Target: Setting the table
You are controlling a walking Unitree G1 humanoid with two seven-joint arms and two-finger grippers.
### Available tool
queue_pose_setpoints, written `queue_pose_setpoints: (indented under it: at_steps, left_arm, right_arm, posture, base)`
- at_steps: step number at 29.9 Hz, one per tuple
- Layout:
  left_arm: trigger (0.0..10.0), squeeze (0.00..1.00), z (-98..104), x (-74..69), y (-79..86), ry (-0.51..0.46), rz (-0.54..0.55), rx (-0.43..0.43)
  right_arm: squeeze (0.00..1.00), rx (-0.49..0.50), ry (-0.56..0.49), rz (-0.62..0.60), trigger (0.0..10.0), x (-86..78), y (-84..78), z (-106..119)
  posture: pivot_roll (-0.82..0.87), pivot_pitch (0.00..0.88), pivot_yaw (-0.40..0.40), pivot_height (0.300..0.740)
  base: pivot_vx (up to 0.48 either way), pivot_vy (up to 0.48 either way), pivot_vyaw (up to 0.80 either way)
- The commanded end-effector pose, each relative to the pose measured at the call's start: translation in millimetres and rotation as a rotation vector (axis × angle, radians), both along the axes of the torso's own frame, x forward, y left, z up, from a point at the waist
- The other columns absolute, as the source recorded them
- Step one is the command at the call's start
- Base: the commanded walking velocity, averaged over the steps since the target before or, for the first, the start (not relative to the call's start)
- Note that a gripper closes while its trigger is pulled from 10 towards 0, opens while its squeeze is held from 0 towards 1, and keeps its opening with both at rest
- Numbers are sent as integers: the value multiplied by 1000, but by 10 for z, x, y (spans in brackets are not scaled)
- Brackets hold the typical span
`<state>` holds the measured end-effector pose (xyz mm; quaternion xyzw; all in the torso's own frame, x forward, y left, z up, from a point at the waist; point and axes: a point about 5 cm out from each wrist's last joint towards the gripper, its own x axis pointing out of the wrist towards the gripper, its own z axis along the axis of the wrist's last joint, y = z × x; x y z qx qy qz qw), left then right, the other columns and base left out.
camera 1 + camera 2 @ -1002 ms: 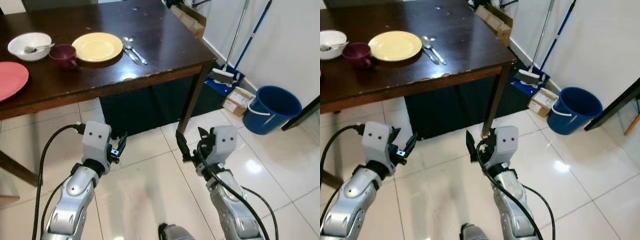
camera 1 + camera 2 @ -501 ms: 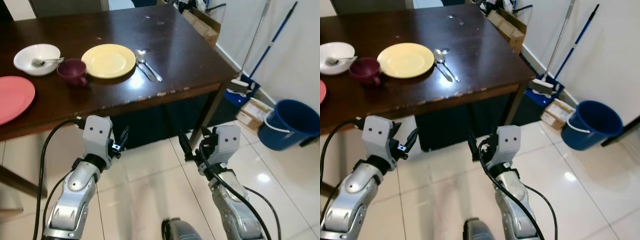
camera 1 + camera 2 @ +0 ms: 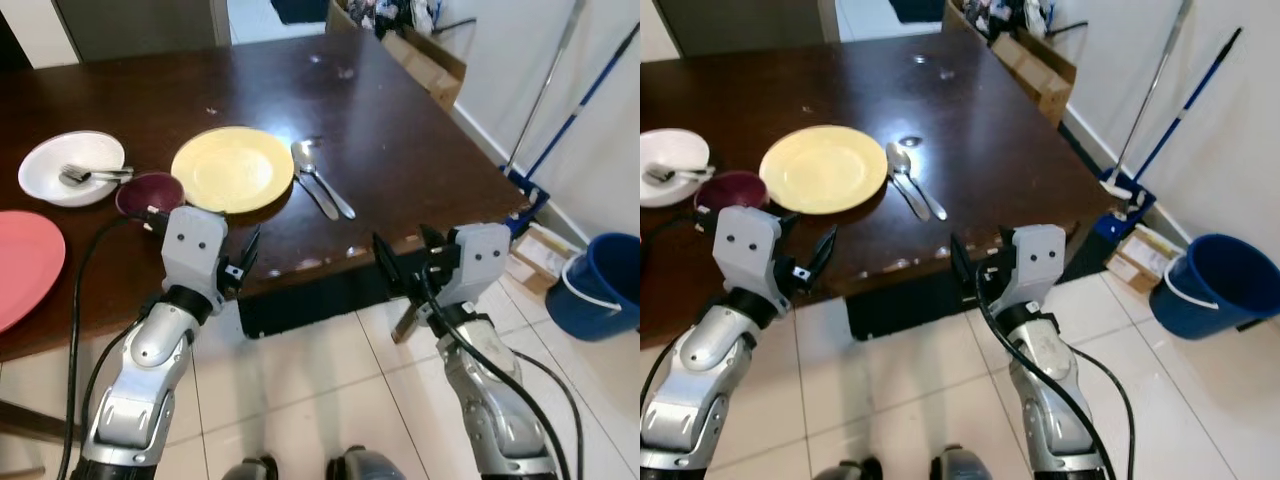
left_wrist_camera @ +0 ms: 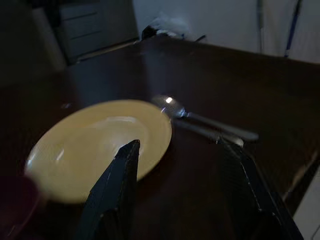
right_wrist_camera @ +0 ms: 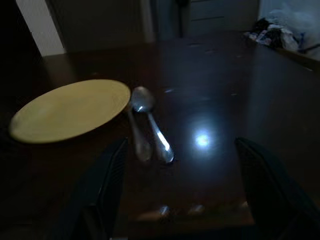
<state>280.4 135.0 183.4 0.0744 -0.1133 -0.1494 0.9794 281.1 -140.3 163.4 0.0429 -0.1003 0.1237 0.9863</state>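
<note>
Since a second ago the camera has closed in on the dark table [image 3: 400, 130], and both grippers have risen to its near edge. In the eye views, the left gripper [image 3: 243, 262] and right gripper [image 3: 400, 270] hold nothing, fingers spread wide. The yellow plate [image 3: 232, 168] lies just beyond the left fingers, with spoon [image 3: 320, 172] beside it and maroon cup [image 3: 148, 192], white bowl [image 3: 72, 166] and pink plate [image 3: 22, 265] further left. Left wrist view: plate ahead of the left finger. Right wrist view: spoon and a second utensil [image 5: 138, 137] lie ahead of the gap.
</note>
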Motion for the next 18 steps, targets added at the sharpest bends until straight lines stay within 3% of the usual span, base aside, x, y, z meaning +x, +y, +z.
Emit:
queue_pose_setpoints:
  at_steps: [1,12,15,18]
  left_arm:
    - [10000,0,-31,-10,-40,21,-17,-5]
    - [10000,0,-44,-32,-99,32,-59,6]
    - [10000,0,-83,-51,-134,79,-108,40]
    - [10000,0,-67,-93,-59,113,-177,100]
  right_arm:
    - [0,0,25,-10,10000,-6,-46,-45]
    - [0,-47,46,42,10000,51,-88,-32]
    - [0,-83,123,85,10000,97,-140,-92]
    - [0,-136,185,145,10000,134,-176,-153]
  posture:
    - [-137,100,49,740]
    - [-133,102,48,740]
    - [-138,105,53,740]
    - [-129,107,50,740]
  base:
    - [480,0,0]
    - [451,0,0]
    - [363,0,0]
    - [0,0,0]
